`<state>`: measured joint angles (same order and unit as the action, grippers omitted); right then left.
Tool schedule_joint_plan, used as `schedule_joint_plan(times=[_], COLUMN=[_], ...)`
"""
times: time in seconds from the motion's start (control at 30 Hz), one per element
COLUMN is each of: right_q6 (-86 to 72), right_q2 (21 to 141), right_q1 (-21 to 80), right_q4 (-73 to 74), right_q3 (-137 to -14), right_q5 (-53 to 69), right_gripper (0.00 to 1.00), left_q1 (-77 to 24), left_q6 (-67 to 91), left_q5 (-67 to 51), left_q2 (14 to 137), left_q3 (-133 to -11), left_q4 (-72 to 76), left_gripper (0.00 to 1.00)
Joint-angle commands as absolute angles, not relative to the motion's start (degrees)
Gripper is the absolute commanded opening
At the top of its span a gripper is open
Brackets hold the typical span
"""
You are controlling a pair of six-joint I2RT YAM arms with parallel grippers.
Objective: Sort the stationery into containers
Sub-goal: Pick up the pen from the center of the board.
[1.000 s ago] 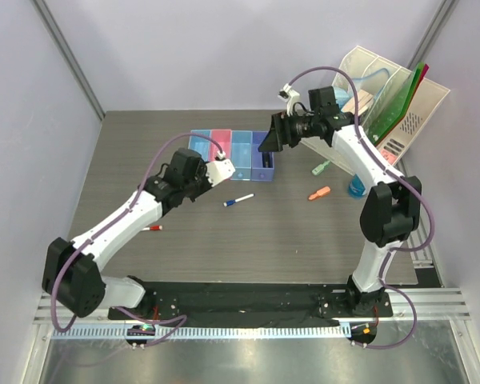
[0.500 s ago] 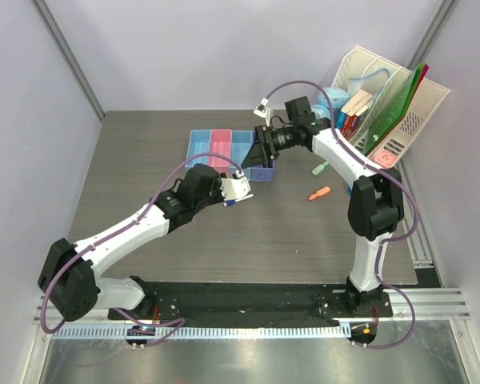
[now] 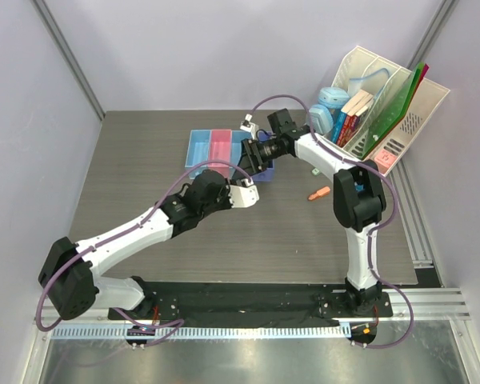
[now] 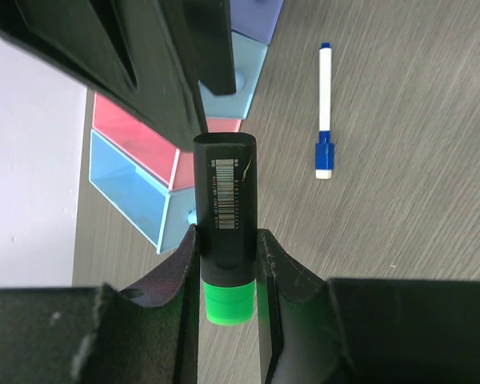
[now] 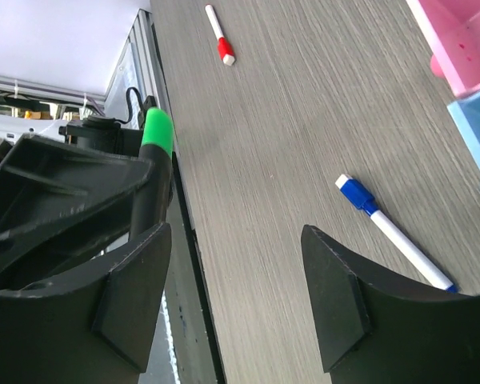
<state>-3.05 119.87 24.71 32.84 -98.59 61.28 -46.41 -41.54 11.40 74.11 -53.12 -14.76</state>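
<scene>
Left gripper: the left gripper (image 4: 226, 234) is clamped narrowly round a black-bodied highlighter with a green cap (image 4: 226, 184). The fingers pinch the barrel just above the cap.
Held highlighter: it is off the table, barcode label facing up, just in front of the right end of the trays.
Right gripper: the right gripper (image 5: 236, 240) stands wide apart with nothing between its fingers, the table and loose markers below.
Trays: a row of four small translucent trays (image 3: 198, 150) runs light blue, pink, light blue, purple. The right gripper hangs over the purple end.
In the way: the right gripper's black body fills the top of the left wrist view, right at the highlighter's tail. I cannot tell whether they touch.
Loose markers: a thin white marker with a blue cap (image 4: 325, 112) lies flat just beside the trays. A thin white marker with a red cap (image 5: 220, 34) lies well apart, nearer the left arm's base.
Orange highlighter: the orange highlighter (image 3: 319, 193) lies near the right arm's elbow.
Rack: a white slanted file rack (image 3: 420, 120) stands in the far right corner and holds books (image 3: 350, 120) and green folders (image 3: 400, 92). A rounded light-blue object (image 3: 330, 102) sits at its left end.
Surface: a dark grey wood-grain tabletop (image 3: 128, 160), with a black base plate (image 3: 248, 300) under the arms.
Room: pale walls (image 3: 224, 56) on three sides.
</scene>
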Motion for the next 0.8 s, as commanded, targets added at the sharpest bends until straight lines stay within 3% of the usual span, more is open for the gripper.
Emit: schedule_joint_plan(times=[0.0,0.5,0.77], right_q6=[-2.46,16.07,21.44], right_q2=[119.97,122.25,123.75], right_q1=[25.57,25.75,27.51], right_q4=[33.57,61.40,65.74], right_q3=[-102.65,-111.26,-110.74], right_q5=[61.43,61.43,61.79], right_gripper=[0.71,0.66,0.64], left_q1=[-47.55,-50.71,-52.56], left_q6=[-42.80,-50.36,-51.33], left_q5=[10.29,14.94,15.90], left_q2=[73.04,69.87,70.40], left_q3=[-53.88,-44.83,-45.17], left_q4=[-12.04,-5.37,-4.22], left_gripper=[0.00,0.00,0.00])
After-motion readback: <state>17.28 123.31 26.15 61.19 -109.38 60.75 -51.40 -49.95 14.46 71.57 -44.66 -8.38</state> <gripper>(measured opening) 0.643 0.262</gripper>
